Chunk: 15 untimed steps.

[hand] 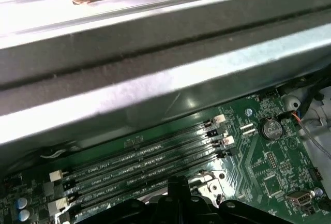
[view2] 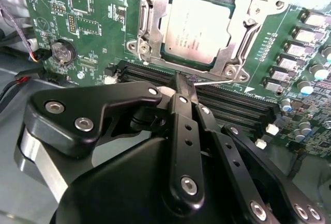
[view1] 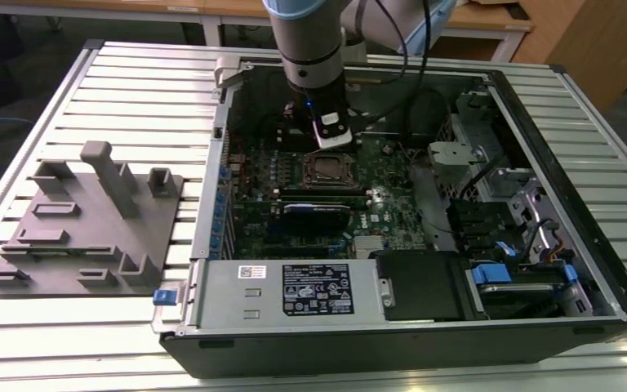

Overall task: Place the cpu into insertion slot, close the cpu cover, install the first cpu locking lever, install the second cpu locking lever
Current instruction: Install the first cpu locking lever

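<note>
Now, your gripper (view2: 182, 85): fingers pressed together, nothing clearly clamped between them.
cpu (view2: 199, 27): seated flat in the insertion slot (view2: 231, 70), with the cpu cover (view2: 149, 14) looking down over its edges.
locking lever (view2: 220, 83): thin wire lying along the socket edge nearest your gripper, beside the memory slots (view2: 243, 105).
Key relation: the tips touch or sit just beside that wire's end; the socket lies straight beyond them.

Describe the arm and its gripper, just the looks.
The arm is a silvery-grey tube with a pale blue ring, a black cable beside it and a white block at the wrist. The gripper is glossy black link plates with silver screws.
</note>
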Available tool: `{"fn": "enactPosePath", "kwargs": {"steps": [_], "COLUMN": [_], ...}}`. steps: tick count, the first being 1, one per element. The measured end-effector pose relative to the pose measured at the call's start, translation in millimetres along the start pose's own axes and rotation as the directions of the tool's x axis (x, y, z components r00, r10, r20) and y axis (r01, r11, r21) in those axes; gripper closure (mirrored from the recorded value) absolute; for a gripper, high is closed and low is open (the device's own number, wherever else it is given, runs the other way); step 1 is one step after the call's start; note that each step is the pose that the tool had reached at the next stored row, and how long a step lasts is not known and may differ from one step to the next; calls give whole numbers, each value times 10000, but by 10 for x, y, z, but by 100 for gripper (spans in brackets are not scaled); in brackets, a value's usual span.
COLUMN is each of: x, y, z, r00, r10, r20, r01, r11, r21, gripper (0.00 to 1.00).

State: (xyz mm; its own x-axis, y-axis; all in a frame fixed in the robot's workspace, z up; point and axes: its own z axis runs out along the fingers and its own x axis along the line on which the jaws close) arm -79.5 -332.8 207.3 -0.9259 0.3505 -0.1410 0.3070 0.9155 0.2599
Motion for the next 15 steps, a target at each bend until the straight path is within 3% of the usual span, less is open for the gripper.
{"fn": "enactPosePath", "kwargs": {"steps": [8,15], "x": [12,34], "y": [-5,42], "z": [57,87], "r00": [9999,9999], "r10": [10,20], "r20": [105,126], "r01": [-10,-19], "r11": [10000,10000], "r21": [-31,-25], "gripper": [90,90]}}
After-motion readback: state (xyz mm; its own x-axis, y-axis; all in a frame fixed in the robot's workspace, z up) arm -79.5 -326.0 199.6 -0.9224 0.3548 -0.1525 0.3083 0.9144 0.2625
